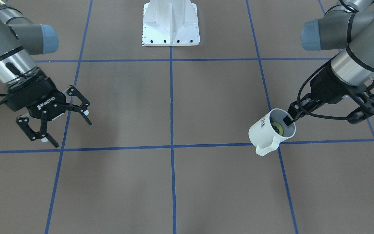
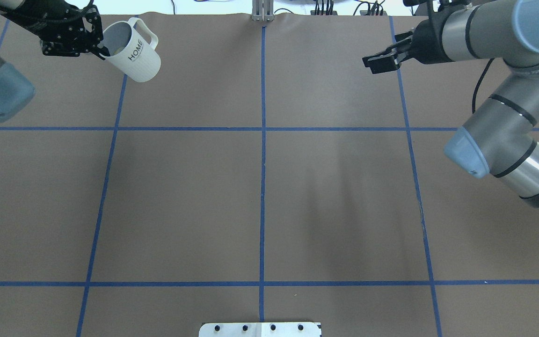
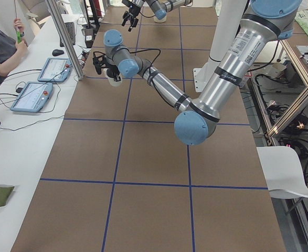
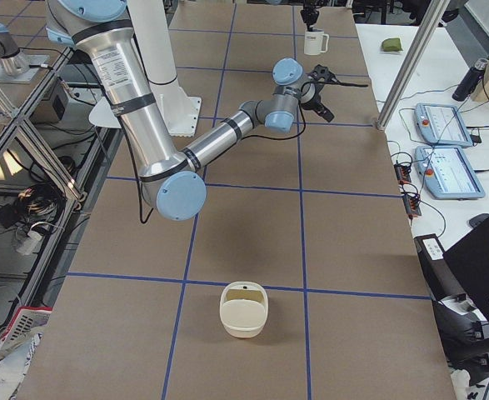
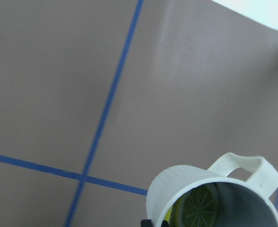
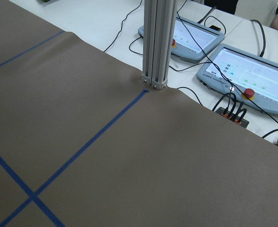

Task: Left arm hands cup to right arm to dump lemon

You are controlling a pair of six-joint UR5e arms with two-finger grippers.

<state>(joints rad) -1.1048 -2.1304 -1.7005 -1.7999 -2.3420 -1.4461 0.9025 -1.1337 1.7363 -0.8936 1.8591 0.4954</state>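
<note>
The white cup (image 1: 266, 131) with black "HOME" lettering hangs tilted at the far left of the table, its handle (image 1: 266, 149) pointing away from the robot. My left gripper (image 1: 290, 119) is shut on the cup's rim, one finger inside the mouth. The yellow-green lemon (image 1: 276, 128) lies inside the cup, its cut face showing in the left wrist view as lemon (image 5: 198, 206) within the cup (image 5: 176, 187). From overhead the cup (image 2: 134, 52) and left gripper (image 2: 95, 47) sit at the top left. My right gripper (image 1: 69, 130) stands open and empty, far across the table; overhead it is the right gripper (image 2: 371, 64).
The white robot base plate (image 1: 170, 27) sits at the table's middle edge. A cream basket-like container (image 4: 243, 310) rests on the table's right end. An aluminium post (image 6: 155, 42) and control tablets (image 6: 252, 78) line the far bench, where a person (image 3: 1, 47) sits.
</note>
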